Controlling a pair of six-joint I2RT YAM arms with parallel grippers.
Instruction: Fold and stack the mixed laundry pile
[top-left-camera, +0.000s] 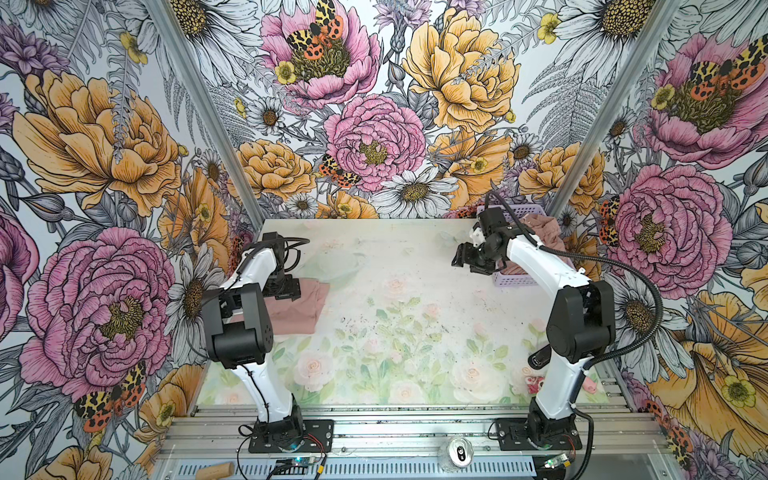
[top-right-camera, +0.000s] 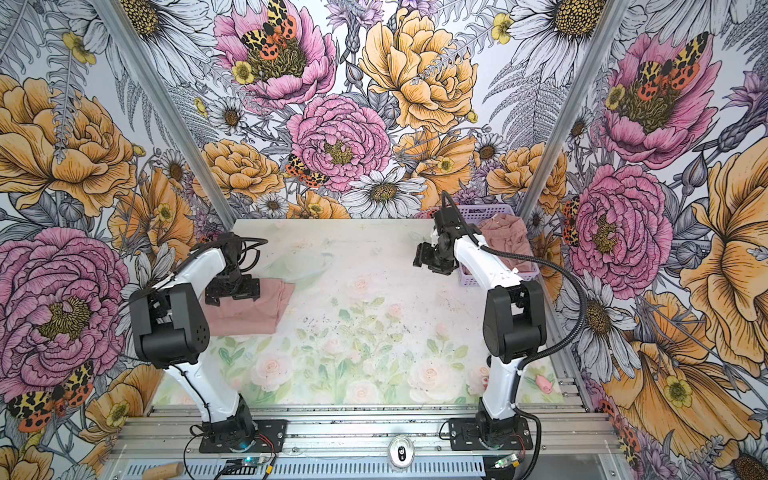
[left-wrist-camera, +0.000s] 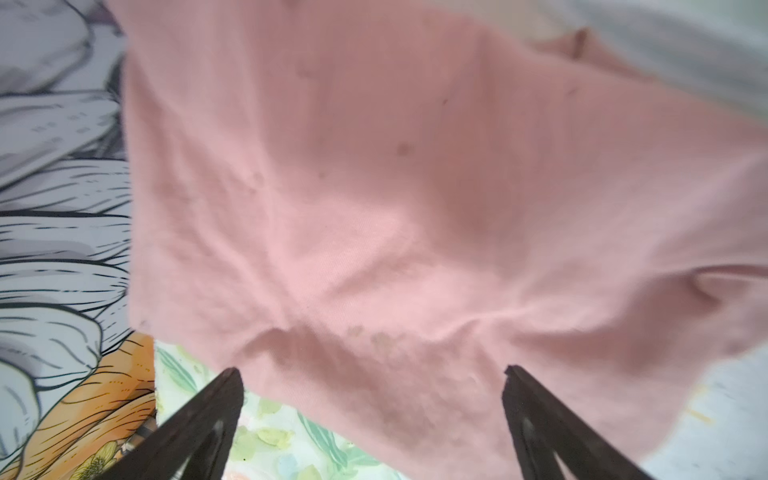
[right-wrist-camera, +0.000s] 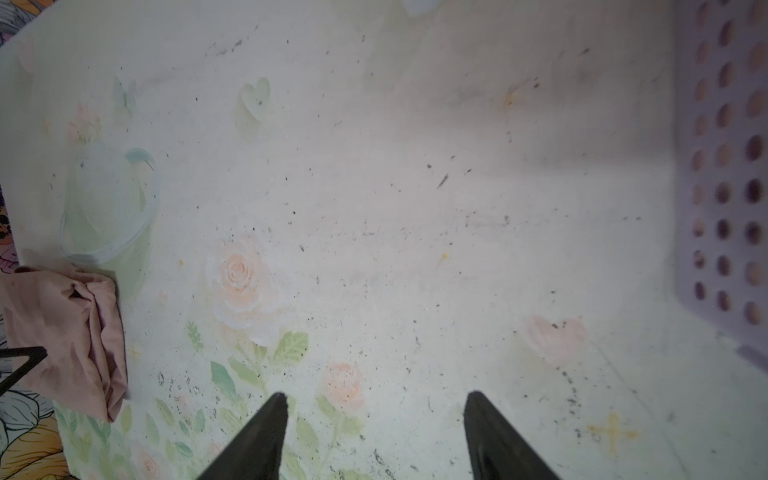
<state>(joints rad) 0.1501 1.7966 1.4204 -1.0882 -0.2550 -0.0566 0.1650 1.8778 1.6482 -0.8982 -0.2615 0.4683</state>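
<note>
Left wrist: fingers (left-wrist-camera: 199, 424) apart over garment (left-wrist-camera: 374, 187).

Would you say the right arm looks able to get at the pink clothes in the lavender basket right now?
Probably yes: its end effector hangs open and empty beside the basket, whose top is uncovered, and the pink clothes sit heaped inside with nothing lying over them.

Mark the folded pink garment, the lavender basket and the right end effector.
folded pink garment (top-left-camera: 297, 309): in a top view, middle of its flat upper layer.
lavender basket (right-wrist-camera: 737, 172): right wrist view, perforated side wall.
right end effector (right-wrist-camera: 377, 395): right wrist view, midway between its open fingertips.
</note>
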